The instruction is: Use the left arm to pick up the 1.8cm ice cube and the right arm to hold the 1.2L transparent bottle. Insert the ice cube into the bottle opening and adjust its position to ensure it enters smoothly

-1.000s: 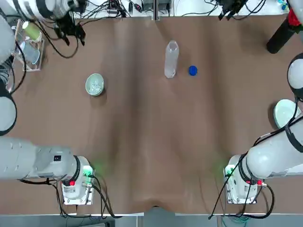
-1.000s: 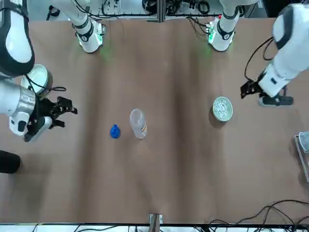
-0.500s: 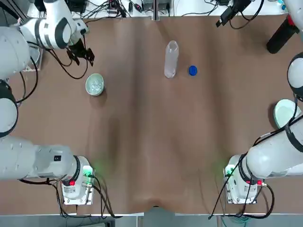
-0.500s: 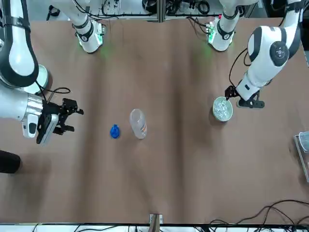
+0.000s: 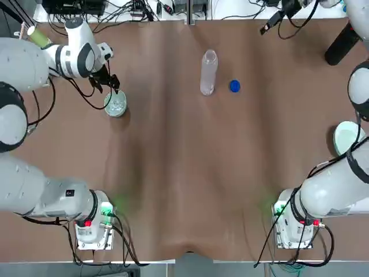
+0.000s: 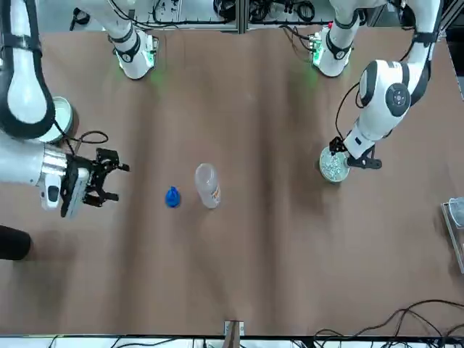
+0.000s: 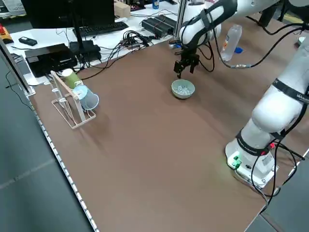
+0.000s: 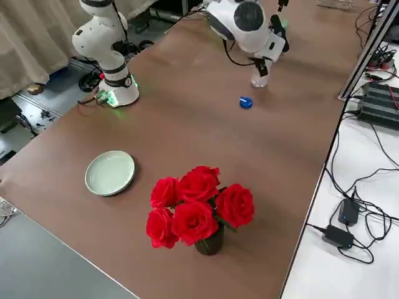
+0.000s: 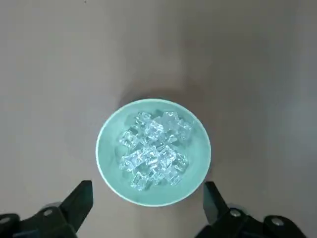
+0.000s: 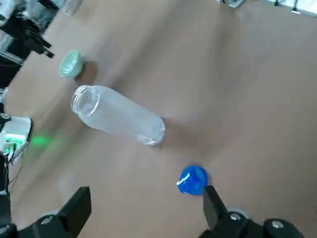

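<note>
Left wrist view, ice cubes [image 9: 153, 151] heaped beyond spread jaws

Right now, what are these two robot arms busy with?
The left gripper hovers open just above the pale green bowl of ice cubes, holding nothing. The right gripper is open too, off to the side of the blue cap and the upright, uncapped bottle, which nothing touches.

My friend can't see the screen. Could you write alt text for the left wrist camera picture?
A pale green bowl heaped with small clear ice cubes sits on a brown table, seen from straight above. The left gripper hangs over it, its two dark fingers spread wider than the bowl.
</note>
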### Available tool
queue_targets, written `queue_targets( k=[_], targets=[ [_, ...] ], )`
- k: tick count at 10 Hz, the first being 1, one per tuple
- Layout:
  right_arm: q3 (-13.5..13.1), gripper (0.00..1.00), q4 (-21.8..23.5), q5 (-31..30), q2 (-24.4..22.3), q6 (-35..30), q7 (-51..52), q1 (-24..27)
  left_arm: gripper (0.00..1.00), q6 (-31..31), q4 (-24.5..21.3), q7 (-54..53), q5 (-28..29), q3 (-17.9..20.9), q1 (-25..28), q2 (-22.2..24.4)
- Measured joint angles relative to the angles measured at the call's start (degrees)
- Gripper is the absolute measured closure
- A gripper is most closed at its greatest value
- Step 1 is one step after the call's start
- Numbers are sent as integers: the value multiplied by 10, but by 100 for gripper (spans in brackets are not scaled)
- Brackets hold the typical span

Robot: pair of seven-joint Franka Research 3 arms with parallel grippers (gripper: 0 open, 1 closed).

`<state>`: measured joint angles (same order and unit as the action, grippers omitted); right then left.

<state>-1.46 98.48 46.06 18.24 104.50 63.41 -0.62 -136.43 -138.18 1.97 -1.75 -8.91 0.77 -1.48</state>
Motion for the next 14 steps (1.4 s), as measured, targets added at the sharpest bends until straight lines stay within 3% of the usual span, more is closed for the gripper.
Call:
queue_targets(
  k=[3,9,14],
  targets=[
    [0,0,2,99,72,3,154,8,2,-24,-4,0,0,0,0,-17],
    [2,0,1,232,173,-19,429,5,4,-97,-25,-1,0,-1,0,-68],
    [5,0,-4,305,197,-24,526,-13,4,-124,-31,-1,0,-1,0,-90]
  ],
)
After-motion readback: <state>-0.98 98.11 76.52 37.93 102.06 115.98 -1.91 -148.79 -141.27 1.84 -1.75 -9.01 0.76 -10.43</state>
